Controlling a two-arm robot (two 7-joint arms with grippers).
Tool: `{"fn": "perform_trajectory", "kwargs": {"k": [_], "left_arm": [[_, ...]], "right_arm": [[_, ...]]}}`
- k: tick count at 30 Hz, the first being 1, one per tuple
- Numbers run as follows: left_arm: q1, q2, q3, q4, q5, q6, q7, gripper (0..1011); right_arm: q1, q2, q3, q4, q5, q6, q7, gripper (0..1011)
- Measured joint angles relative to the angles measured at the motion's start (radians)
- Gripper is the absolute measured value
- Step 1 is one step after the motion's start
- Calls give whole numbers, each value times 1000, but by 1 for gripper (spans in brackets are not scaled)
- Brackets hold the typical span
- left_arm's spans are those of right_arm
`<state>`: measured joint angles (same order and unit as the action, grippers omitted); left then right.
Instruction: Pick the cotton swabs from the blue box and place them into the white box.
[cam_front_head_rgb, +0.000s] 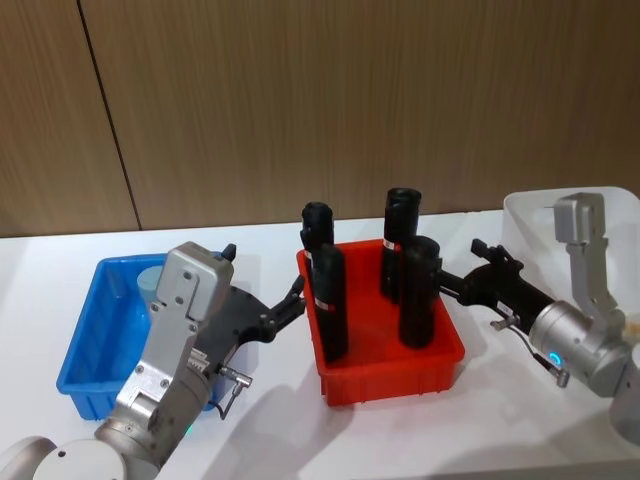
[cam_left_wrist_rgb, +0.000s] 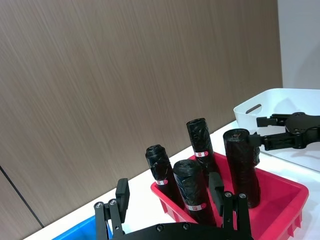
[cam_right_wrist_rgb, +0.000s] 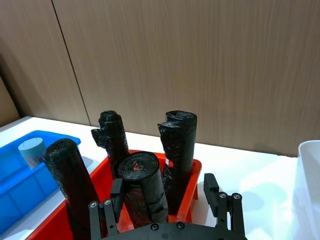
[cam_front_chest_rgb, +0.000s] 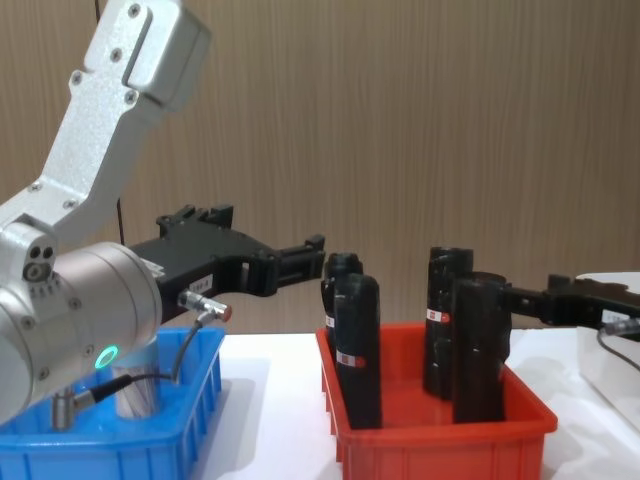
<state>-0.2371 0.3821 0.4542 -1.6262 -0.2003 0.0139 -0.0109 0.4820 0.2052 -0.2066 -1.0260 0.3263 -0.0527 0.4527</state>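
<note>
At far left, blue box (cam_front_head_rgb: 88, 350) on the white table (cam_front_head_rgb: 270, 420), one cotton swab tub (cam_front_head_rgb: 152, 285) standing in its back right part, pale lid up. Above the box's right rim, left gripper (cam_front_head_rgb: 293, 300) raised and pointing toward the red bin (cam_front_head_rgb: 395, 375), fingers parted, nothing between them; fingertips just short of the bin's left wall. A strip of bare table between blue box and red bin. In the red bin, four black cylinders (cam_front_head_rgb: 330, 305) upright with red-white labels, two toward the left wall, two toward the right, open floor in the middle. At the bin's right edge, right gripper (cam_front_head_rgb: 478, 268) level with the nearest cylinder's upper part, fingers apart, holding nothing, close beside that cylinder. Farthest right, white box (cam_front_head_rgb: 535, 225) behind the right arm, its near rim clear of the red bin.
</note>
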Motion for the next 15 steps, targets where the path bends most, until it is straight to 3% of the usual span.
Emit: {"fn": "perform_trajectory", "kwargs": {"k": [15], "left_arm": [[0,0,0,0,0,0,0,1004]], "right_arm": [[75,-22,-10,113,5,-28,68,1002]]}}
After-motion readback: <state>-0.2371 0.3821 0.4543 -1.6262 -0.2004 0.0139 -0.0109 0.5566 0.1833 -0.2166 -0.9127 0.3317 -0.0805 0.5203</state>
